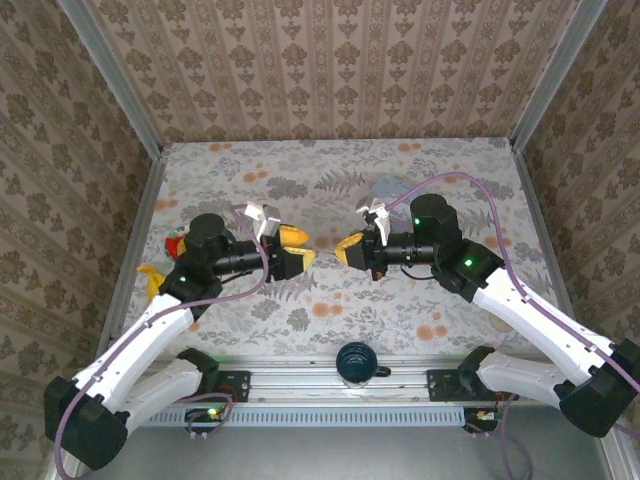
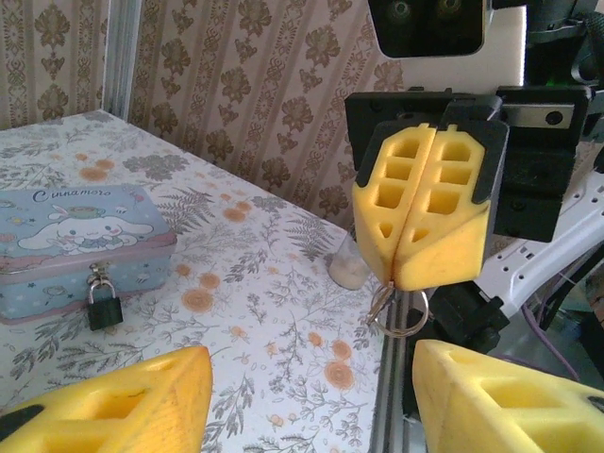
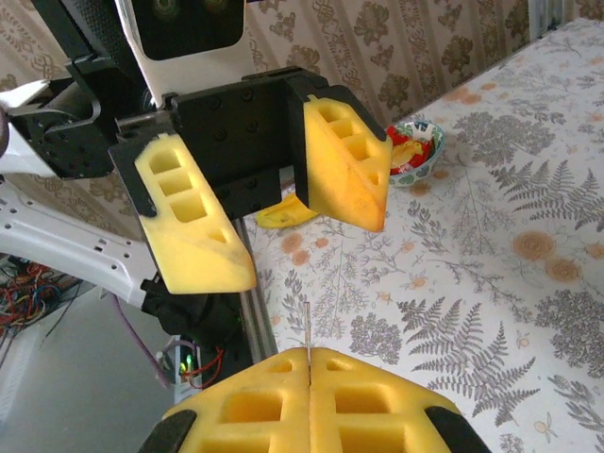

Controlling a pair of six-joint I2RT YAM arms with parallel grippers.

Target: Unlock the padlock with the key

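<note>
You'll find the padlock (image 2: 105, 310) has a dark, matt body and a thin, bright metal shackle. The pale blue tin (image 2: 57, 247) behind it is printed metal with a soft sheen. The surface (image 2: 274, 302) has a flat, matt floral covering, and a brushed aluminium rail (image 1: 300, 372) runs along its near edge. Both sets of jaws carry yellow pads (image 2: 429, 217) that look like matt moulded plastic with hollow cells, set in matt black plastic mounts. The key (image 3: 308, 326) in the right jaws is thin bare metal, and its ring (image 2: 404, 319) is fine shiny wire.
</note>
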